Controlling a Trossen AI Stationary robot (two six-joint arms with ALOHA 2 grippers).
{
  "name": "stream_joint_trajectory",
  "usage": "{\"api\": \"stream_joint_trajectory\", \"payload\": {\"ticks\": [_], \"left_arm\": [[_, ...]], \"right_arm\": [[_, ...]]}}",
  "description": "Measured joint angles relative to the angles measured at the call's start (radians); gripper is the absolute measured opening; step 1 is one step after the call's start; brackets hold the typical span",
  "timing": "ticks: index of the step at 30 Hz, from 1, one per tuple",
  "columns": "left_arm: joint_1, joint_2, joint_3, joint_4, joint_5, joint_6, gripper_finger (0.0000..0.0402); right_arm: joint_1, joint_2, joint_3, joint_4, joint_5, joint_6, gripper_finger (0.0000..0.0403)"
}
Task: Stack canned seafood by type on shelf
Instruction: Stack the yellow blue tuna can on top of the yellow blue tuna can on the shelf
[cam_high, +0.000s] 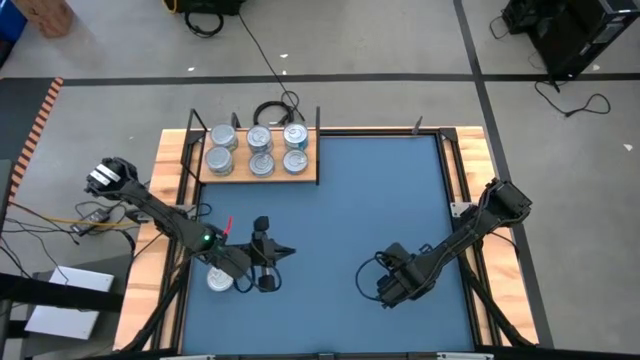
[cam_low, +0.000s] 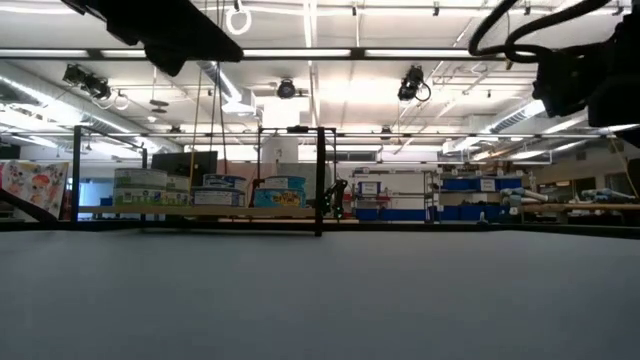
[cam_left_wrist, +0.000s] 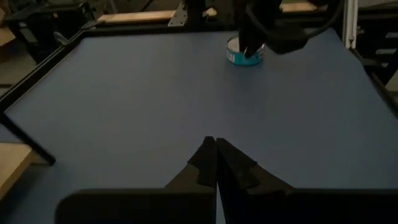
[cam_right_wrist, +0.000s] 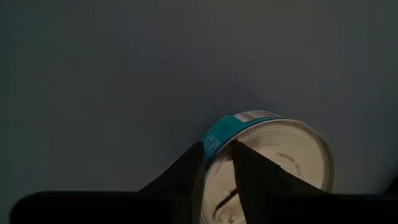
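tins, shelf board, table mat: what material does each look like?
Tin: looks like bare shiny metal on its flat end, which glints with faint stamped print; a teal label band, probably paper, wraps the side.
Shelf board: light-brown, matte, probably wood.
Table mat: flat blue with no glare, perhaps rubber or fabric; can't tell which.

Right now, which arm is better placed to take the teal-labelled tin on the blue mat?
Right. The right gripper is directly at the teal-labelled tin, while the left gripper, shut, sits far across the blue mat from it.
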Motion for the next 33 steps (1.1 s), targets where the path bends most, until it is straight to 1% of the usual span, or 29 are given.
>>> {"api": "stream_joint_trajectory", "payload": {"ticks": [4, 10, 13, 18, 22, 27, 29, 33], "left_arm": [[0.001, 0.05, 0.0, 0.101, 0.008, 0.027, 0.0006], [0.011, 0.114, 0.0, 0.294, 0.149, 0.104, 0.0003], [0.023, 0.137, 0.0, 0.352, 0.174, 0.127, 0.0002], [0.044, 0.166, 0.0, 0.408, 0.219, 0.157, 0.0002], [0.062, 0.166, 0.0, 0.415, 0.232, 0.161, 0.0001], [0.061, 0.161, 0.0, 0.407, 0.228, 0.174, 0.0001], [0.054, 0.161, 0.0, 0.4, 0.209, 0.19, 0.0001], [0.053, 0.161, 0.0, 0.407, 0.19, 0.208, 0.0001]], "right_arm": [[0.0, -0.005, -0.026, 0.028, 0.002, -0.001, 0.0079], [0.0, -0.005, -0.029, 0.03, 0.002, -0.033, 0.0051], [0.001, -0.005, -0.029, 0.027, 0.001, -0.041, 0.0034], [0.001, -0.005, -0.029, 0.025, 0.002, -0.085, 0.0007], [0.001, 0.001, -0.01, 0.012, 0.016, -0.138, 0.0004], [-0.012, 0.003, 0.041, 0.039, 0.072, -0.236, 0.0002], [-0.021, 0.003, 0.058, 0.067, 0.099, -0.276, 0.0002], [-0.046, 0.002, 0.071, 0.194, 0.138, -0.383, 0.0002]]}}
